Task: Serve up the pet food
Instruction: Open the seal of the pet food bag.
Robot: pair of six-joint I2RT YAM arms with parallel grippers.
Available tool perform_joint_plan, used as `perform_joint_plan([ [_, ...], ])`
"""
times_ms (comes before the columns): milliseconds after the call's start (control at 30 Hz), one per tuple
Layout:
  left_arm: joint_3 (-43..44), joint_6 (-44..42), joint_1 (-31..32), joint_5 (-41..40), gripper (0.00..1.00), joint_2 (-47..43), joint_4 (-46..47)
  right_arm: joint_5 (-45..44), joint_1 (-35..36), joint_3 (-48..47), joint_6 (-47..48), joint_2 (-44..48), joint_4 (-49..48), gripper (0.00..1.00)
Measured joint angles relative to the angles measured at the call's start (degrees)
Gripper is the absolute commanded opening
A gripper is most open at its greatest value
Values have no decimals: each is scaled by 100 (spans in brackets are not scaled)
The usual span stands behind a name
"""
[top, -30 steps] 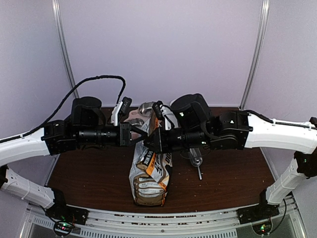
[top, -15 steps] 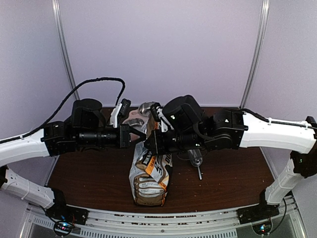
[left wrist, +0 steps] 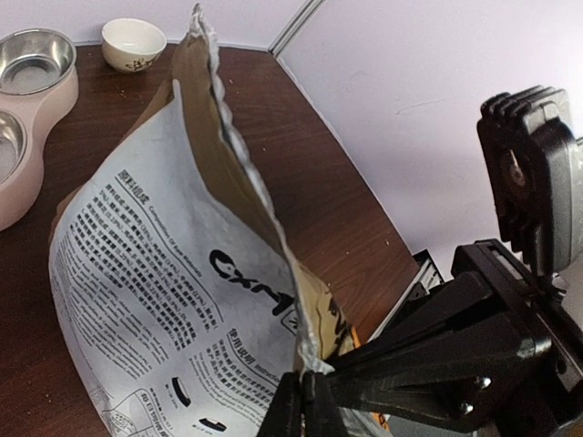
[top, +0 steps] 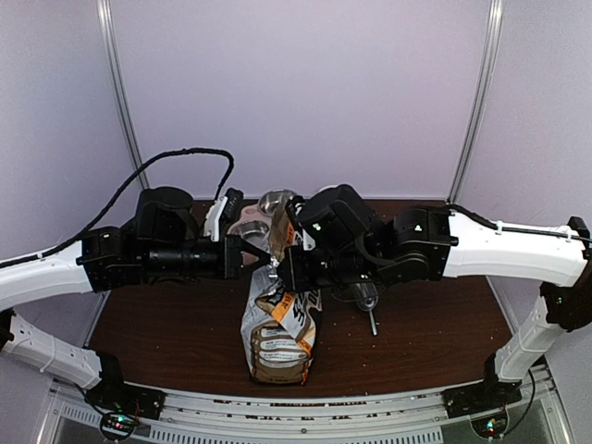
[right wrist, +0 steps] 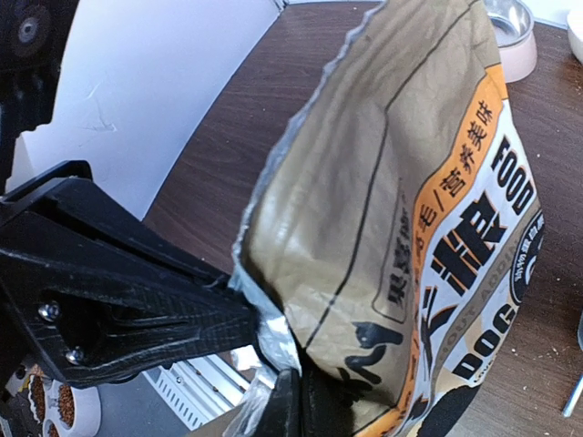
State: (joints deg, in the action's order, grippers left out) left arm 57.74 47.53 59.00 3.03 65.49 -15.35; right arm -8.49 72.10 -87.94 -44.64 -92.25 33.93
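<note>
The white-and-kraft printed pet food bag (top: 277,324) stands upright at the table's middle, its torn, silver-lined top raised. My left gripper (top: 262,256) is shut on the top edge of the bag (left wrist: 155,273), pinching it between the fingertips (left wrist: 303,401). From the other side, my right gripper (top: 277,265) is shut on the same mouth, at the edge of the bag's orange-lettered face (right wrist: 410,200). The two grippers almost touch. The pet food itself is hidden inside the bag.
A pink double-bowl feeder (top: 254,217) with steel bowls stands just behind the bag. Right of the bag, under my right arm, lies a clear plastic scoop (top: 368,301). A small white cup (left wrist: 133,43) sits by the back wall. The table edge (left wrist: 401,300) runs close by.
My right wrist has rolled and shifted a little left, twisting its side of the bag's mouth. The left arm has barely moved. Both grippers stay shut on the bag.
</note>
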Motion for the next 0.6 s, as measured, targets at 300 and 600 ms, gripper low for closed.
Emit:
perform_joint_plan([
  [300, 0, 42, 0, -136, 0, -7, -157, -205, -15, 20, -81, 0, 205, 0],
  [600, 0, 48, 0, -164, 0, -37, -236, -212, -46, 50, -79, 17, 212, 0],
])
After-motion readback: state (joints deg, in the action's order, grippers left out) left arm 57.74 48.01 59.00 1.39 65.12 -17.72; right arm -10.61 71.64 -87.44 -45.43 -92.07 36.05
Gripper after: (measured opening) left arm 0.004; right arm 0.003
